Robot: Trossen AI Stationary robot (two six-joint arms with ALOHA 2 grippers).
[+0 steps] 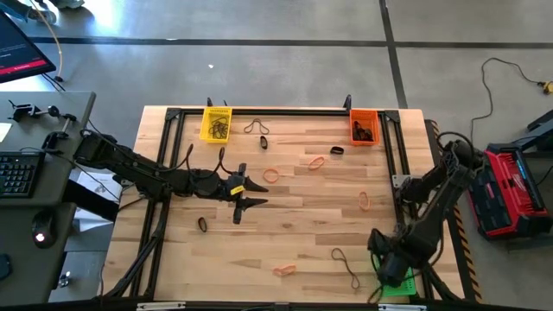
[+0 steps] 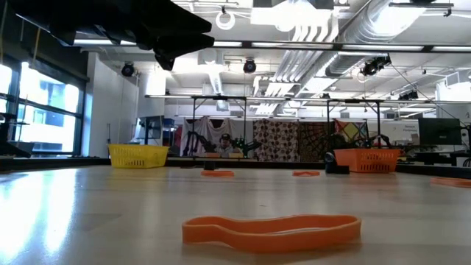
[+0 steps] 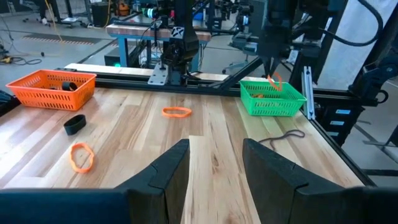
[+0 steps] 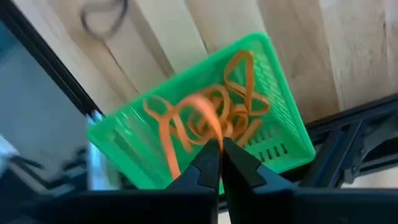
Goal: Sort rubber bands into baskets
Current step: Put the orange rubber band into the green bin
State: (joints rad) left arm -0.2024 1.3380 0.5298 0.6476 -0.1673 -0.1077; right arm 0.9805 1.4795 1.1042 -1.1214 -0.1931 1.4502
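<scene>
**Right tool holds an orange band over the green basket**

The right tool hangs directly above the green basket at the desk's near right corner, its fingers clenched on an orange rubber band that dangles from the tips. Below it, more orange bands lie tangled inside that basket. A dark band lies on the desk just left of the basket.

The left tool waits over the middle-left of the desk, fingers spread apart and holding nothing. Ahead of it, seen from its wrist camera, lie an orange band, a second orange band and a black band. The orange basket and yellow basket stand at the far edge, well apart from both tools, each with dark bands inside.
</scene>
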